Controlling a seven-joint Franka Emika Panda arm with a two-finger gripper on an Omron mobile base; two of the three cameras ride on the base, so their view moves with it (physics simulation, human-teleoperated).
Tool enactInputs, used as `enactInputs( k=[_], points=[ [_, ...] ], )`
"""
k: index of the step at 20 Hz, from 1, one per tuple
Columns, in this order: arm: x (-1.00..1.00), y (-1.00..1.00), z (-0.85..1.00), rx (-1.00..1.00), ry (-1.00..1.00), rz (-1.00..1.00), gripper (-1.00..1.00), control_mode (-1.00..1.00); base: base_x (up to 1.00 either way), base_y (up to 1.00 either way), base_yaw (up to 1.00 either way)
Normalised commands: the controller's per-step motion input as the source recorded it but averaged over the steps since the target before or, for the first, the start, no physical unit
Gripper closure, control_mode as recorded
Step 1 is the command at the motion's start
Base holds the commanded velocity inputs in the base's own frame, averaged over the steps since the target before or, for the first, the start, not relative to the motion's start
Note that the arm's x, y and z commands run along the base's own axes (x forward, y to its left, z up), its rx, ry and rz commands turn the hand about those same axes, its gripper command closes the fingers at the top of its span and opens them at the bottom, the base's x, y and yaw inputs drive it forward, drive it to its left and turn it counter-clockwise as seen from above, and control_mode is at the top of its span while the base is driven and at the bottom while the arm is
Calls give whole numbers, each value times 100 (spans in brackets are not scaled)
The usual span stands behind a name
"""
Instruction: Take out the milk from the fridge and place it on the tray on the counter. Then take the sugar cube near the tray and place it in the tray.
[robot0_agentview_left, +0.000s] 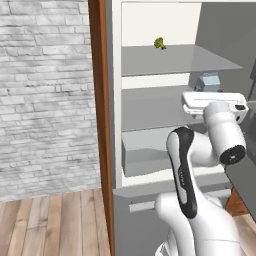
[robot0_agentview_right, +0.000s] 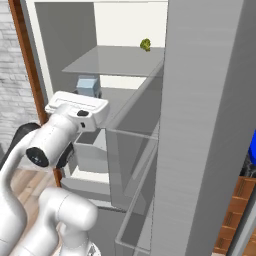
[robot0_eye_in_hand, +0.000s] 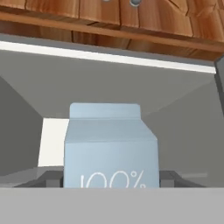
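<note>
Right now the milk (robot0_eye_in_hand: 111, 146) is held in the gripper, at the front of the fridge (robot0_agentview_left: 150, 107). Fingers (robot0_eye_in_hand: 49, 178) sit closed on the carton. Keep hold of its flat sides and go on pulling straight out, staying level.

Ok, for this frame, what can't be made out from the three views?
- Milk: its base is cut off at the bottom of the hand view; in both base views the robot's hand covers most of it.
- Small green item on the top shelf: too small to identify.
- Tray: cut off at the right base view's edge.
</note>
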Motion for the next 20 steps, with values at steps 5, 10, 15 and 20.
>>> enactInputs(
  k=[5,10,15,20],
  points=[
    [-43,0,0,10,1,-1,100,-100,0,0,0],
    [-21,0,0,0,0,0,100,-100,0,0,0],
    [-30,5,0,-2,-4,0,100,-100,0,0,0],
    [0,0,0,0,0,0,100,100,-97,21,0]
  ],
)
